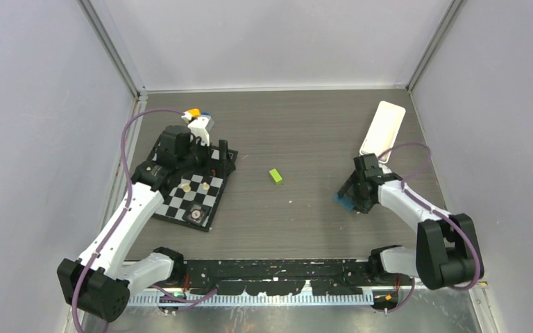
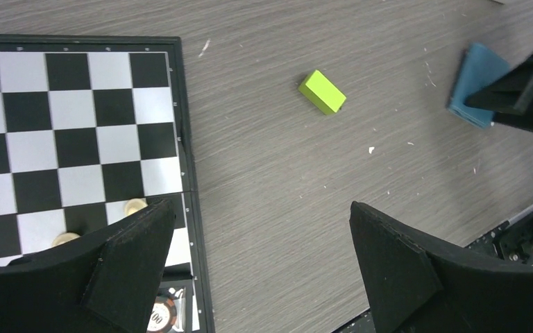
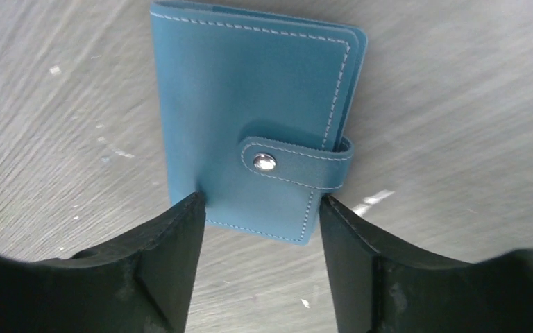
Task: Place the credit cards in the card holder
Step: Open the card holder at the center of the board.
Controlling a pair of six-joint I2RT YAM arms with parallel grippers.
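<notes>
Black fingers of the right end effector (image 3: pixel 260 208) flank the near end of the teal-blue card holder (image 3: pixel 250 125), meeting both long edges; whether they grip cannot be told. It lies shut, flat on the surface (image 3: pixel 458 104), long axis running away. Only this wrist view shows its snap strap. The left end effector (image 2: pixel 260 222) gapes empty by the chessboard (image 2: pixel 76 125).

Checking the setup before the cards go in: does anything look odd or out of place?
The card holder lies snapped shut between the fingers of the right end effector, and no credit cards show in any view. A lime-green block lies loose mid-table, unrelated to the task.
</notes>
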